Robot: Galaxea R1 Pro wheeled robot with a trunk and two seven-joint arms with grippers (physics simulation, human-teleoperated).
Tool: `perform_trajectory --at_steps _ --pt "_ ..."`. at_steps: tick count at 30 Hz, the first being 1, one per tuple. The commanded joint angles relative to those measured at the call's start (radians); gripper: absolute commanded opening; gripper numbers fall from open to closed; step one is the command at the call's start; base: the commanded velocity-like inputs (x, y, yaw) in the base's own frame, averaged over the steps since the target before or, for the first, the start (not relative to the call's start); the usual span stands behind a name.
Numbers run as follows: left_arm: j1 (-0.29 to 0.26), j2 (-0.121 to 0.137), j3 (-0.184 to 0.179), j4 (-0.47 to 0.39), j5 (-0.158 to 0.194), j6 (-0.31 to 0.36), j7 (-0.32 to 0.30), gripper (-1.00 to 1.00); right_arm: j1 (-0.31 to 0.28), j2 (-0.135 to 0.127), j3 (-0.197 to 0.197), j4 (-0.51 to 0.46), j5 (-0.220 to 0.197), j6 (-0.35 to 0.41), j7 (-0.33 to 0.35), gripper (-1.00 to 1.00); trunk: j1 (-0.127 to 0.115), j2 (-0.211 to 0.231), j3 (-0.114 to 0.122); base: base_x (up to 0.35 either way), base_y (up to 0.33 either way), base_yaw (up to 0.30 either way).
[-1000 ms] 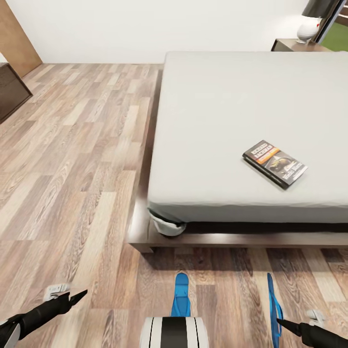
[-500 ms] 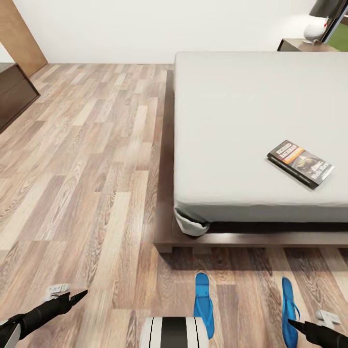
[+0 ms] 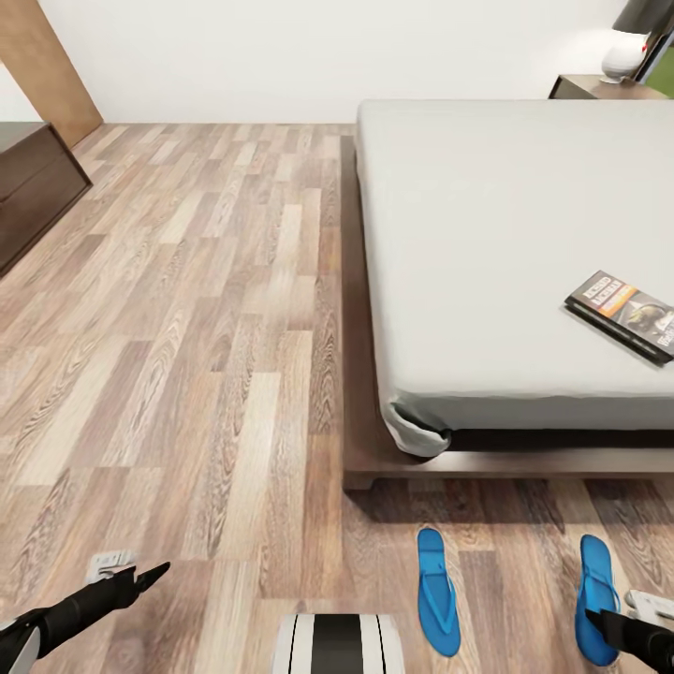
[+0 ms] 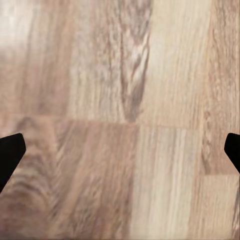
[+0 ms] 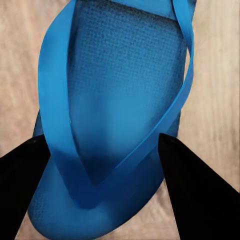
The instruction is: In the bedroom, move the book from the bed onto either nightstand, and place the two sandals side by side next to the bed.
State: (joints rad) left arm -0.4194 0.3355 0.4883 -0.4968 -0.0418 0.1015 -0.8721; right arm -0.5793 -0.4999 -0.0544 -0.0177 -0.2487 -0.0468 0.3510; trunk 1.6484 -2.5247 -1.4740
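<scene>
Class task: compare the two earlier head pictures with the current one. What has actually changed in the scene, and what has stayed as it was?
The whole view slid: the bed, book and both sandals shifted rightward together, so the camera turned or the robot moved, not the bed, book or left sandal. The right tool now sits over the right sandal's toe end. Unchanged: the book lies on the bed, the left sandal lies flat on the floor, the left tool hangs open over bare planks; the right sandal is gripped in the right tool.

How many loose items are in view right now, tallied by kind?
Blue sandals: 2, one on the floor by the bed's corner, the other further right in the right gripper.
Books: 1, on the mattress.
Lamps: 1, on the nightstand.
Total: 4.
</scene>
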Motion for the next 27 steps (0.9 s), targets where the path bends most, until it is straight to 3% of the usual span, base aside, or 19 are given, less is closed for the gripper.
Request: perform_trajectory --at_steps 1,13,18,21,27 --pt "-0.001 -0.001 0.007 0.0 -0.004 0.01 -0.007 1.0 -0.001 0.005 -0.004 -0.009 -0.002 -0.002 -0.015 -1.0 0.0 0.0 -0.001 0.0 0.285 0.0" --pt "-0.001 -0.001 0.007 0.0 -0.006 0.01 -0.008 1.0 -0.001 0.012 -0.004 -0.029 -0.001 0.008 -0.045 -1.0 0.0 0.0 -0.001 0.0 0.285 0.0" --pt "-0.001 -0.001 0.007 0.0 -0.006 0.01 -0.008 1.0 -0.001 0.012 -0.004 -0.031 0.003 0.008 -0.264 -1.0 0.0 0.0 -0.001 0.0 0.153 0.0" --pt "-0.001 -0.006 0.007 0.0 -0.006 0.009 -0.007 1.0 -0.002 0.011 -0.003 -0.052 0.003 0.009 -0.305 -1.0 0.0 0.0 -0.001 0.0 0.02 0.0" --pt "-0.001 -0.015 0.007 0.0 -0.006 0.009 -0.007 1.0 -0.003 0.011 -0.001 -0.093 0.005 0.012 -0.319 -1.0 0.0 0.0 -0.001 0.0 0.002 0.0"
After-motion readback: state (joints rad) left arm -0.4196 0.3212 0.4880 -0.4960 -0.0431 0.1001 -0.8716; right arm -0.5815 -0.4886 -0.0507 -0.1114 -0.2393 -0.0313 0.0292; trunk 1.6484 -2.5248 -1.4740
